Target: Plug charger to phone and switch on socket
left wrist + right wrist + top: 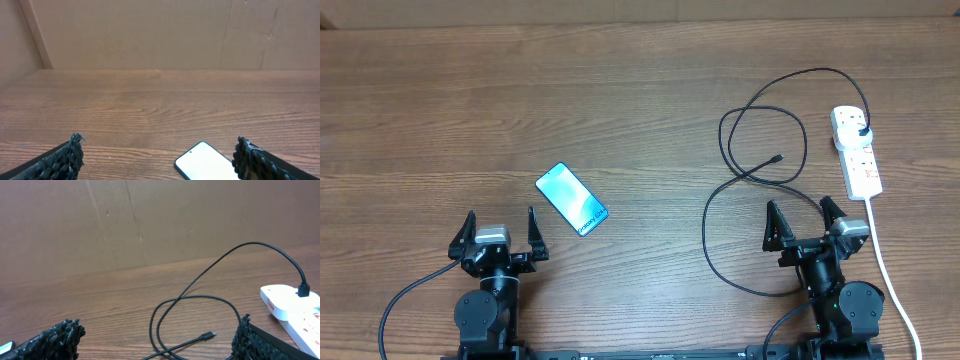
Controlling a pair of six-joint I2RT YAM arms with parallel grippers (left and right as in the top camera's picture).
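Observation:
The phone (572, 198) lies flat on the wooden table, blue screen up, just ahead and right of my left gripper (500, 232), which is open and empty. In the left wrist view the phone (205, 162) shows beside the right finger. The black charger cable (750, 125) loops on the table, its connector tip (778, 157) free, its plug (863, 131) in the white socket strip (855, 150) at the far right. My right gripper (806, 226) is open and empty, just behind the cable loops. In the right wrist view the tip (211, 334) lies between the fingers, ahead, with the socket strip (295, 307) at right.
The socket's thick white cord (890, 275) runs down the right side past my right arm. A brown wall (150, 30) stands behind the table's far edge.

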